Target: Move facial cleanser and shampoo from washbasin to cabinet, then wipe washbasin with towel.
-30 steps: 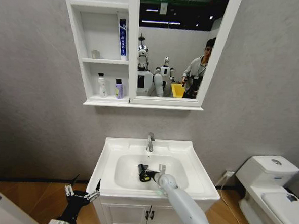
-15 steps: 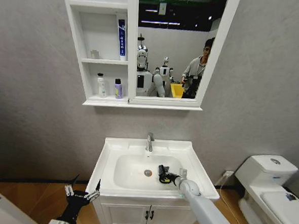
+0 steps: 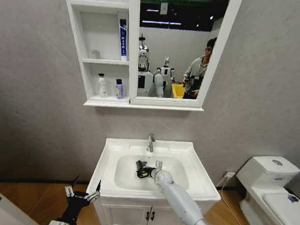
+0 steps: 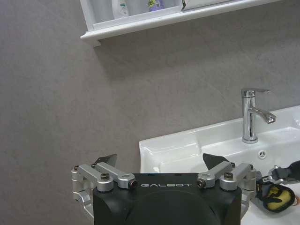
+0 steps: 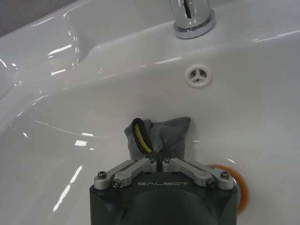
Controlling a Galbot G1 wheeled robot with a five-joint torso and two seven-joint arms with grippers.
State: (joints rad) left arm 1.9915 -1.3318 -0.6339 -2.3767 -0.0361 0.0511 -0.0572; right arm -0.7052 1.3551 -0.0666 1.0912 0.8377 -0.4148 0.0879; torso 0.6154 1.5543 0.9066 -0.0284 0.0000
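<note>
Evidently the wiping step is in hand: two bottles point(image 3: 111, 86) already stand on the lowest shelf of the cabinet point(image 3: 105, 48), and none stand on the washbasin point(image 3: 197, 169). The right gripper point(image 3: 143, 169) reaches into the oval bowl, just in front of the chrome tap point(image 3: 150, 142) and toward the bowl's left half, its jaws closed on the towel point(image 5: 158, 136). The towel is bunched, its yellow-green edge showing, and pressed against the white ceramic below the overflow hole point(image 5: 198, 75); the orange-ringed drain point(image 5: 233, 185) lies just beside the gripper body. The left gripper point(image 3: 82, 194) hangs parked off the basin's front-left corner, jaws spread wide and empty. Next, judging by the bowl's curve, the stroke calls for steady downward contact while sweeping across unwiped ceramic, keeping clear of the tap.
</note>
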